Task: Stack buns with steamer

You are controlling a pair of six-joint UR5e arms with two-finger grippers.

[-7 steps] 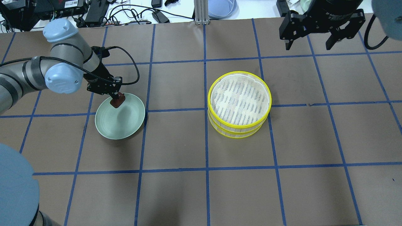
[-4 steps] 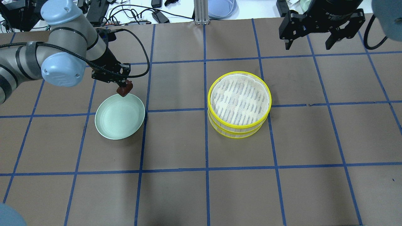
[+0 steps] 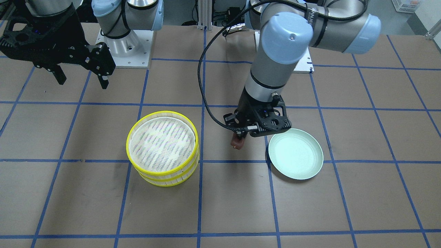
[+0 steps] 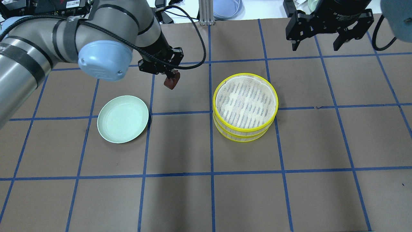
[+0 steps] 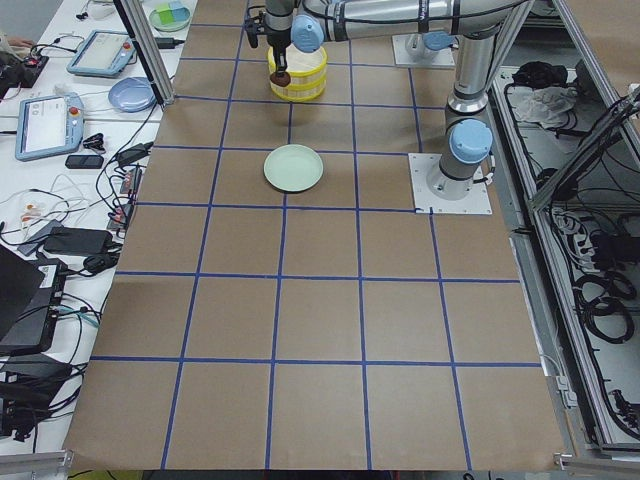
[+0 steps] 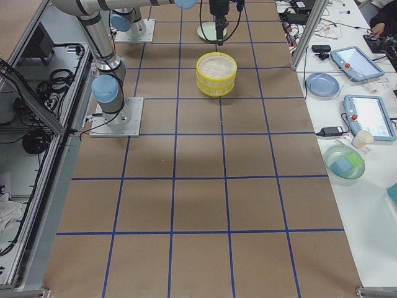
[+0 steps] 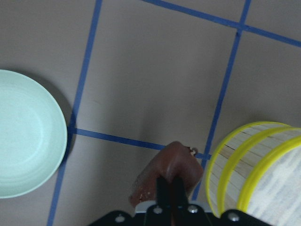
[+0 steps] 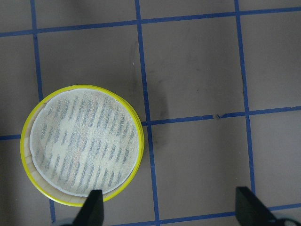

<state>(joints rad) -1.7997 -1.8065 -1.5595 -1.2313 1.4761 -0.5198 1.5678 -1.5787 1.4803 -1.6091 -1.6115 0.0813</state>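
My left gripper [image 4: 171,80] is shut on the dark reddish-brown bun [image 4: 172,82] and holds it in the air between the pale green plate [image 4: 109,129] and the yellow steamer stack [image 4: 245,107]. The bun also shows in the front view [image 3: 237,141] and the left wrist view [image 7: 171,172]. The plate [image 3: 310,165] has nothing on it. The steamer [image 3: 162,148] has a white liner on top. My right gripper [image 4: 318,46] hangs open and empty, high at the far right. The cream-white bun is out of view.
The table is brown paper with blue tape grid lines [image 4: 210,112]. Cables, tablets and dishes lie beyond the far table edge [image 4: 128,16]. The two robot bases [image 3: 124,44] stand at the robot's side of the table.
My left gripper has lifted the reddish-brown bun off the plate and carried it right, towards the steamer. The plate now holds nothing. The right gripper has not moved.
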